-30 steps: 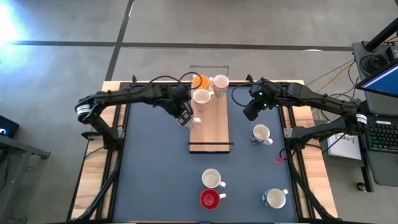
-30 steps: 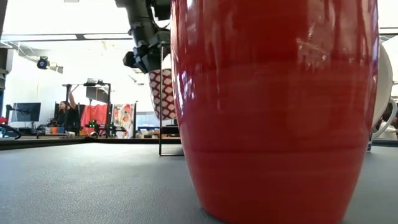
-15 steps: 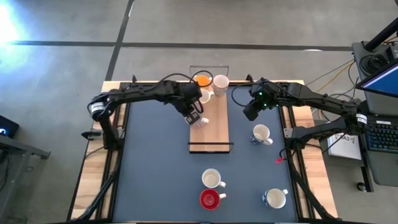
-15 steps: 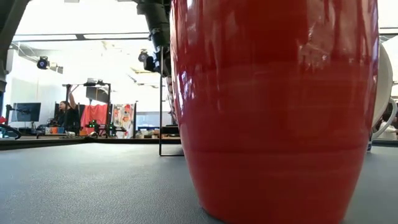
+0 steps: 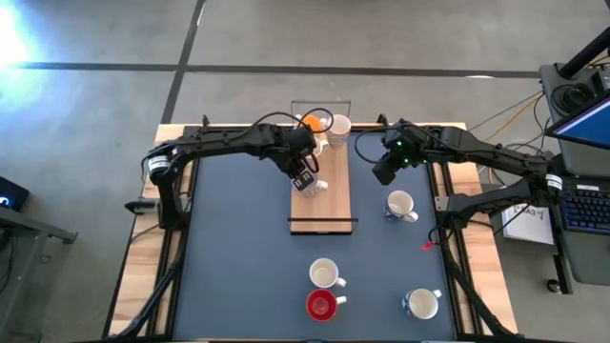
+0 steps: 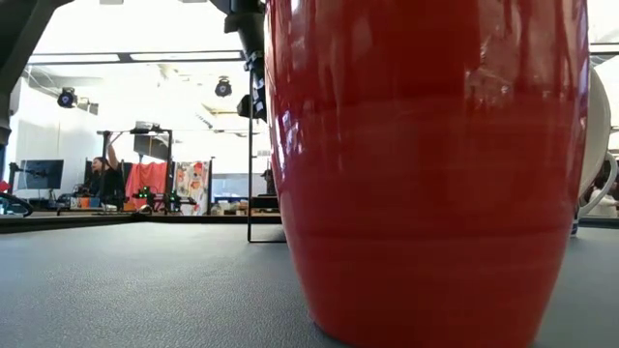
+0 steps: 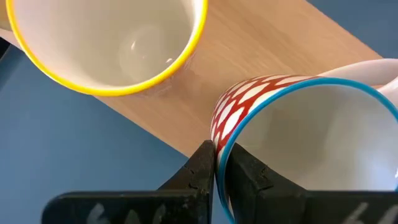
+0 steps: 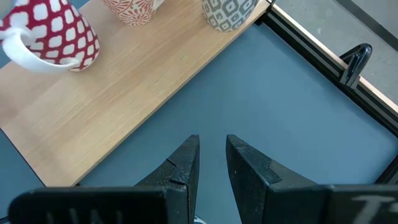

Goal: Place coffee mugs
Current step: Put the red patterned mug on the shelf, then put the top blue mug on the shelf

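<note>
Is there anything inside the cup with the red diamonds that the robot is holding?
Empty. The left wrist view looks into the red-patterned mug pinched by the left tool; only bare white walls show inside.

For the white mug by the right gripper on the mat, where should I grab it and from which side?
Pinch the rim wall of the white mug from straight above, on the side opposite its handle. It stands upright, mouth open, handle pointing toward the table's right edge. The right gripper hovers nearby with nothing between its fingers.

A robotics lab: concrete floor (image 5: pixel 95 38), a monitor (image 6: pixel 35 174), equipment racks (image 6: pixel 145 145) behind the table (image 5: pixel 238 267).
</note>
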Available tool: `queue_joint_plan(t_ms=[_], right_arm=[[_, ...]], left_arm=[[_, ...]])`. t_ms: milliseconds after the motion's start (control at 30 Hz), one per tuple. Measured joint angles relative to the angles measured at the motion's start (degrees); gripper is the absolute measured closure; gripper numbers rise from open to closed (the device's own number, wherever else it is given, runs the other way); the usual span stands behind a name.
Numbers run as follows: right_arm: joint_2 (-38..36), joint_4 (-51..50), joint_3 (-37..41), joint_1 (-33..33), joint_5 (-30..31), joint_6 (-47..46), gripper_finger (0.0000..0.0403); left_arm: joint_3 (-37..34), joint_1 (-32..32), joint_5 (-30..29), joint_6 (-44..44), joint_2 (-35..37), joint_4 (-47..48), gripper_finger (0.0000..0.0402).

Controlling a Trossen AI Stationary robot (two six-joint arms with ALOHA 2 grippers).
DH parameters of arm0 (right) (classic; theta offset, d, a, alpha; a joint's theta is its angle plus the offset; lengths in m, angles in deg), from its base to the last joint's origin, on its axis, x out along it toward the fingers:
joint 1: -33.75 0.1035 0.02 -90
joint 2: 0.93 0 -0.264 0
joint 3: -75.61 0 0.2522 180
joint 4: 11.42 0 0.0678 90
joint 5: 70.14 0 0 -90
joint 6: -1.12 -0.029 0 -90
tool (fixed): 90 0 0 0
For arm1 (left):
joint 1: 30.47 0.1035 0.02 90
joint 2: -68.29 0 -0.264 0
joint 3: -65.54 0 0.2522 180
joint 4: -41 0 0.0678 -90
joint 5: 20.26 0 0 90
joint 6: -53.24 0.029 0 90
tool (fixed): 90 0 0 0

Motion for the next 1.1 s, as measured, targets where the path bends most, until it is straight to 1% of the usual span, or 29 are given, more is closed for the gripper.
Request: queue_joint_plan(t_ms=[167, 400, 733, 833, 933, 1100], right_arm=[[0.0, 0.0, 0.0, 0.01, 0.02, -0.01, 0.0335], [0.0, 0.0, 0.0, 0.0, 0.0, 0.0, 0.0335], [0.0, 0.0, 0.0, 0.01, 0.02, 0.0, 0.0335], [0.0, 0.0, 0.0, -0.01, 0.01, 0.0, 0.0335], [0.0, 0.0, 0.0, 0.0, 0.0, 0.0, 0.0335], [0.0, 0.0, 0.0, 0.0, 0.02, 0.0, 0.0335]], left_arm=[[0.0, 0.0, -0.03, -1.23, -0.24, 0.14, 0.039], [0.01, 0.28, -0.28, -2.95, -0.22, 0.2, 0.0375], [0.13, 0.28, -0.43, -4.24, -0.11, 0.7, 0.0373], [1.78, 0.28, -1.04, -4.06, -0.11, 1.16, 0.0372], [4.53, 0.28, -3.33, -2.96, 0.0, 2.97, 0.0372], [7.16, 0.24, -3.71, -1.21, 0.36, 7.31, 0.0372]])
